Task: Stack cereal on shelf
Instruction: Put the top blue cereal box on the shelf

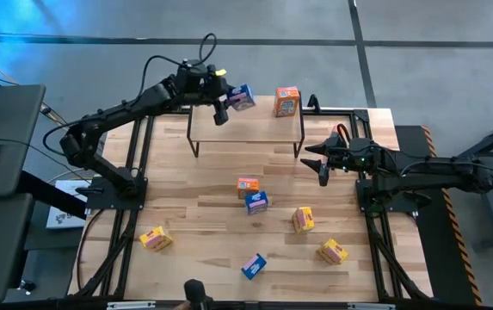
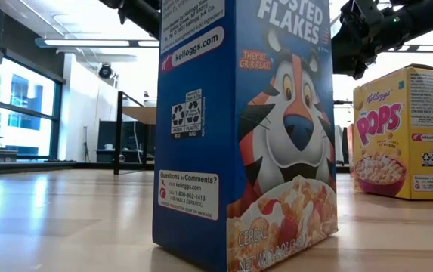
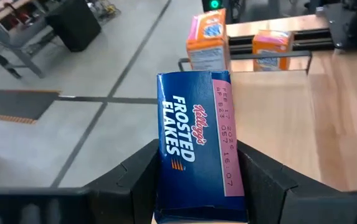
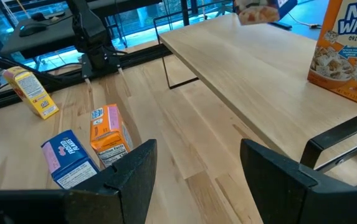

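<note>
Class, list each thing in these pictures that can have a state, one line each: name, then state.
Left gripper: jaws shut on blue Frosted Flakes cardboard box, above shelf.
Right gripper: jaws open, empty.
Orange cardboard cereal box: upright on shelf.
Light wood plank shelf on black legs: holds one box.

Wood tabletop (image 1: 212, 224), grey floor (image 1: 74, 21) w/ dark desk (image 1: 1, 129) at left.

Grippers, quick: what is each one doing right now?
Left gripper: shut on a blue box, above the shelf.
Right gripper: open, holding nothing, beside the shelf.
</note>
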